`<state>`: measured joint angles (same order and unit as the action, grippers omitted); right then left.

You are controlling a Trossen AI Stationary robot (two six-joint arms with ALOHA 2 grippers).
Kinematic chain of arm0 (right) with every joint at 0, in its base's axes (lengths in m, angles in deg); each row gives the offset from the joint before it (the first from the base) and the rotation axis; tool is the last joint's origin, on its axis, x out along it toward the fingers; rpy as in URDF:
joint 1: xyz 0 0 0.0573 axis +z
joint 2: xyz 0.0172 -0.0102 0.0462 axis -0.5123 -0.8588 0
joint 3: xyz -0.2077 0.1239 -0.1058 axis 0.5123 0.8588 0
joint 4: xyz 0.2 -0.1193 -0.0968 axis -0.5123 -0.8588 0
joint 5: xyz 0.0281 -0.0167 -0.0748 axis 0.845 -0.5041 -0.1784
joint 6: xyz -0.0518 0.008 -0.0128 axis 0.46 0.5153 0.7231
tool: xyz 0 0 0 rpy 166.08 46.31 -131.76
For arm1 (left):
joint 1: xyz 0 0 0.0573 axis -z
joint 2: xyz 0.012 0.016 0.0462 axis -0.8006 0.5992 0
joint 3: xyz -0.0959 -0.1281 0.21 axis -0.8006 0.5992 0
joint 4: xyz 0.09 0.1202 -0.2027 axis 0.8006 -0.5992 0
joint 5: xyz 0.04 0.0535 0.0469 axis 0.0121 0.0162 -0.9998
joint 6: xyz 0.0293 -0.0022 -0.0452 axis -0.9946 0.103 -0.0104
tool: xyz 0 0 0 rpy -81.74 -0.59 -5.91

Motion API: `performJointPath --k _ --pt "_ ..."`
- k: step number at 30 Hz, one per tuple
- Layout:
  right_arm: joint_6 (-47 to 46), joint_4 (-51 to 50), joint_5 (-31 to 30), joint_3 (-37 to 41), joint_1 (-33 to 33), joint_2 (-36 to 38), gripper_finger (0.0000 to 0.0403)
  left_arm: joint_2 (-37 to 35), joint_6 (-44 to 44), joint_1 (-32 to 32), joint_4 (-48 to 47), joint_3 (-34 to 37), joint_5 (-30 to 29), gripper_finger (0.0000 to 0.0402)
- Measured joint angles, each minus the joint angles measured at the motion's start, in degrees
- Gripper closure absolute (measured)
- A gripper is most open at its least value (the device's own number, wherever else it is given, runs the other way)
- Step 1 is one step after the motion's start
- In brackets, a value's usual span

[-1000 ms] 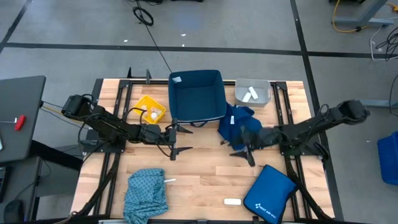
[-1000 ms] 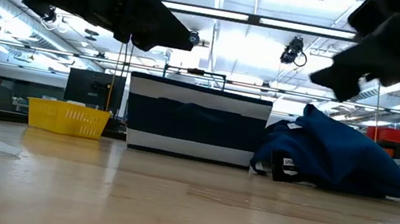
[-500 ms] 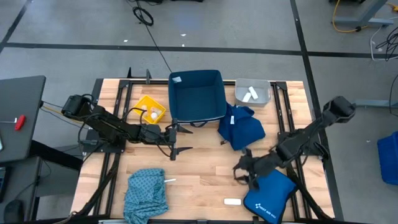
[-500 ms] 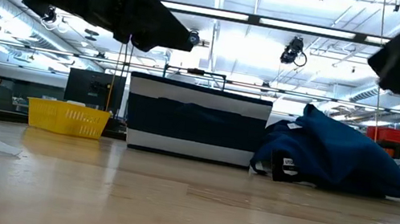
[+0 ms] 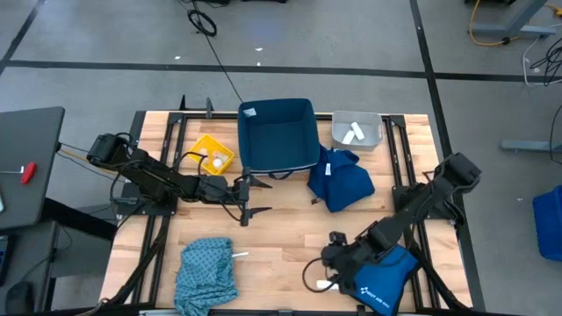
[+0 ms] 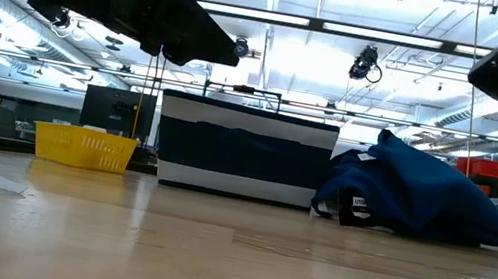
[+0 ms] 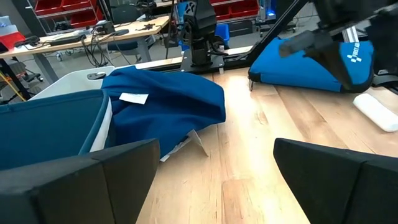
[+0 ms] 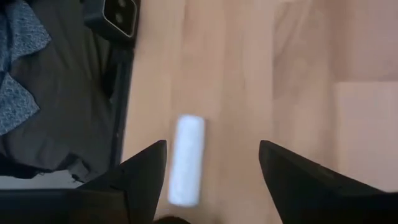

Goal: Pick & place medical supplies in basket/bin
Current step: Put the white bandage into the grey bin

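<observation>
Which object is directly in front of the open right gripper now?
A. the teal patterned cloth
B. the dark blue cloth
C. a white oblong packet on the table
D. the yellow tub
C: the right wrist view shows the right gripper open, with the white packet lying on the wood between its fingers.

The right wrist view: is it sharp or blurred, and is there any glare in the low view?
Right wrist view: motion-blurred; the white packet is smeared, between the open right pincer fingers. Low view: bright ceiling lights glare, arms in dark silhouette, tabletop reflects light.

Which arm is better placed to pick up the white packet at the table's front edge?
The right. Its open gripper hangs over the white packet, while the left gripper waits by the navy tub.
</observation>
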<state>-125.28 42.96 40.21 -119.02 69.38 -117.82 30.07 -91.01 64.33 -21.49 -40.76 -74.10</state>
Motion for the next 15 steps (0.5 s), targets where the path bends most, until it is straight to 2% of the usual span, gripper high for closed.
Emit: performJointPath --k 7,15 --pt "-2.4 -0.7 1.3 -4.5 1.8 -6.2 0.0136 0.0 0.0 0.0 -0.4 0.0 0.0 0.0083" --pt "-6.2 -1.3 1.0 -5.9 3.9 -10.1 0.0144 0.0 0.0 0.0 -0.4 0.0 0.0 0.0083"
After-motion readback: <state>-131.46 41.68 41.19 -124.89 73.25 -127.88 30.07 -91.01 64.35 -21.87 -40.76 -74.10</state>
